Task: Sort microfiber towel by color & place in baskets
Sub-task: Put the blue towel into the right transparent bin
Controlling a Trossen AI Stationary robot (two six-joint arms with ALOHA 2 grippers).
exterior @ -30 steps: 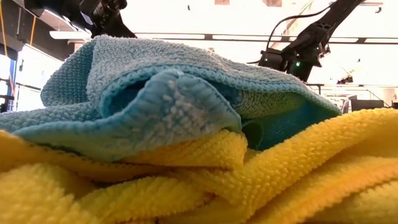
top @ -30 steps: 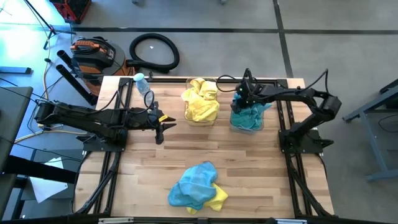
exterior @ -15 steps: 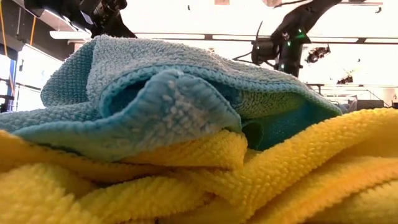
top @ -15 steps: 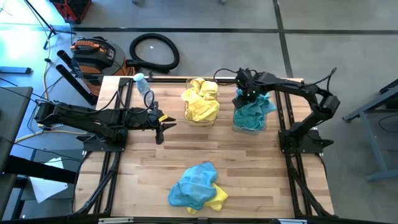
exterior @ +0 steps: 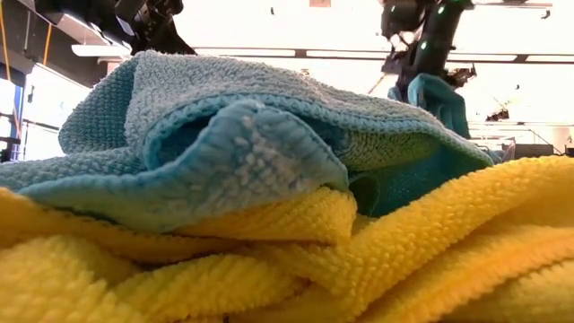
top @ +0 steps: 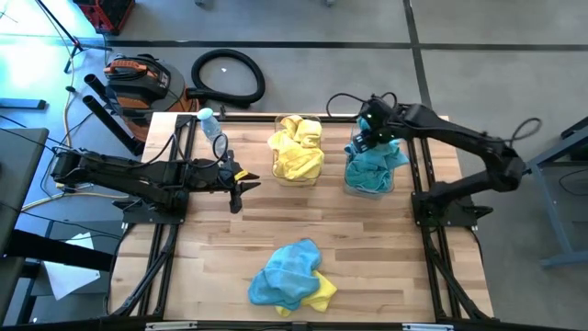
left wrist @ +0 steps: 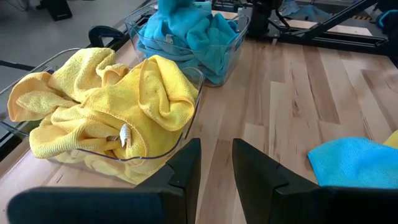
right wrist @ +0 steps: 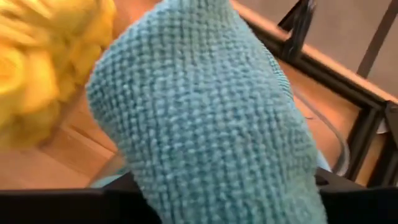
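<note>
Over the right tub (top: 369, 179): right gripper (top: 370, 130) is hung, teal towels (top: 371, 165) heaped beneath; jaw state cannot be told.
Left gripper (left wrist: 215, 163): parked left, jaws slightly parted, nothing held.

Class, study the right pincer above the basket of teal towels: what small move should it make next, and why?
Probably lower the teal towel back into the basket. The right pincer hangs over the teal towels, which sit in their basket, while one teal and one yellow towel wait unsorted.
</note>
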